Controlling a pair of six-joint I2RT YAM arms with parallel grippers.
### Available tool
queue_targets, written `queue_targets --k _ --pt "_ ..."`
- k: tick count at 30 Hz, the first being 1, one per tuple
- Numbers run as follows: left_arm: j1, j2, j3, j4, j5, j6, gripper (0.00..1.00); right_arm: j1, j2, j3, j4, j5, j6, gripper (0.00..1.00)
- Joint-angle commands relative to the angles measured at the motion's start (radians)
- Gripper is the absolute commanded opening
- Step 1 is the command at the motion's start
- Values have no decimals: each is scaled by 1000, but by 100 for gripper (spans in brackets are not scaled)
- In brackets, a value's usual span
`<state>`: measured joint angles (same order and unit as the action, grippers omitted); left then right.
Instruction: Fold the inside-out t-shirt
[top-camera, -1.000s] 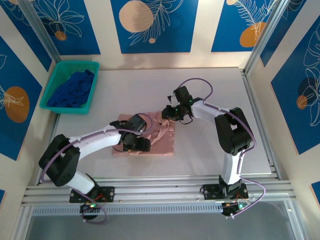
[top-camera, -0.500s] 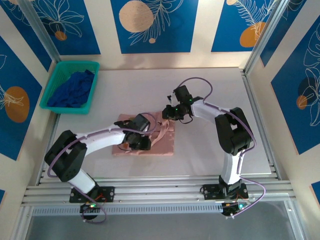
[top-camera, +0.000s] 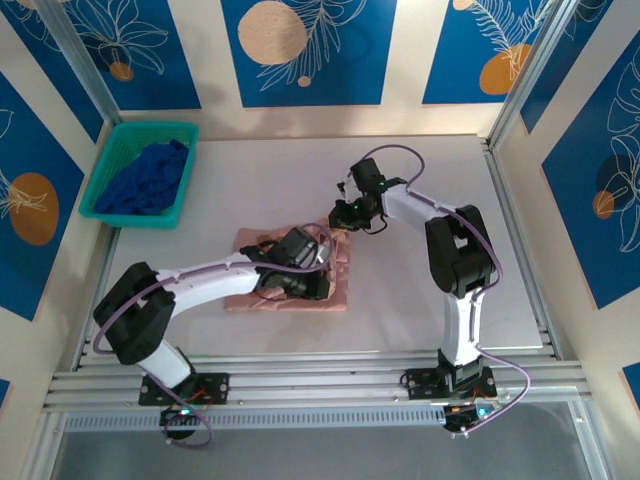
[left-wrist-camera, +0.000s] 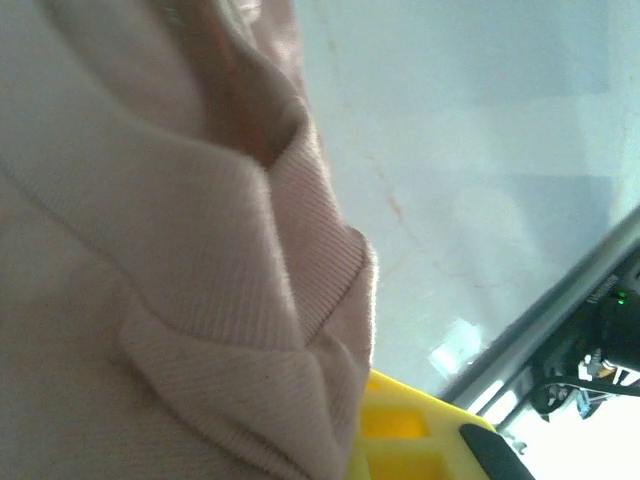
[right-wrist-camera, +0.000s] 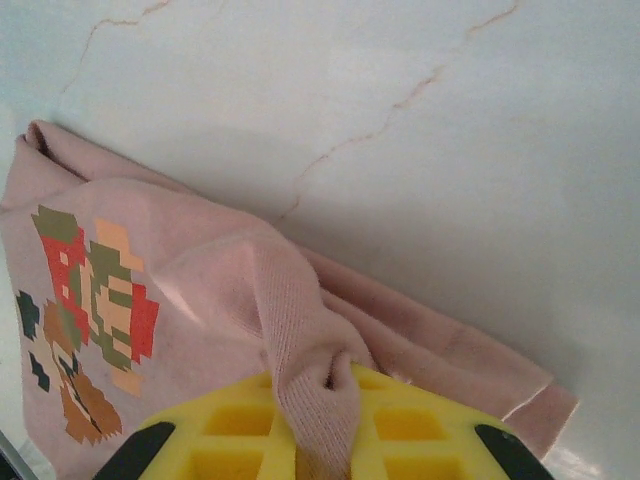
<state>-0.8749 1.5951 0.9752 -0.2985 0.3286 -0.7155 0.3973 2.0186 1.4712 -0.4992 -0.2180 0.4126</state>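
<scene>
Pinching the pixel-printed t-shirt (right-wrist-camera: 200, 285), right pincer (right-wrist-camera: 320, 440)

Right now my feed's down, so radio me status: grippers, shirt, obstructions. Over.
Left gripper shut on t-shirt. Right gripper shut on it too, fold pinched. It lies crumpled on table, print showing. Far-left basket with blue garment, well apart.

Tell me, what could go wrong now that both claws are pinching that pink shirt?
The right gripper pinches only a narrow bunch of the t-shirt, so the cloth might slip free when lifted. The left gripper is shut on a folded ribbed edge; it may have caught several layers, so pulling could twist the shirt instead of spreading it.
</scene>
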Motion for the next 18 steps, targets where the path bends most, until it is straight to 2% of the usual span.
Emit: queue_targets --k 1,2,4,10,13,18 --pt "-35 54 40 62 41 -35 13 -19 35 56 -70 -53 -34 16" --pt "-43 72 51 67 42 -38 18 -25 46 72 -82 -61 -36 17" --pt "-56 103 77 68 57 -28 22 -35 63 96 -104 -71 -41 20" --pt "-70 135 134 14 118 26 46 -61 80 161 -179 -99 -70 38" --pt "-71 114 136 -37 146 64 55 -70 60 170 -205 -115 -85 45" --pt "-68 13 117 -161 201 175 69 -93 -21 118 -232 -113 -94 51"
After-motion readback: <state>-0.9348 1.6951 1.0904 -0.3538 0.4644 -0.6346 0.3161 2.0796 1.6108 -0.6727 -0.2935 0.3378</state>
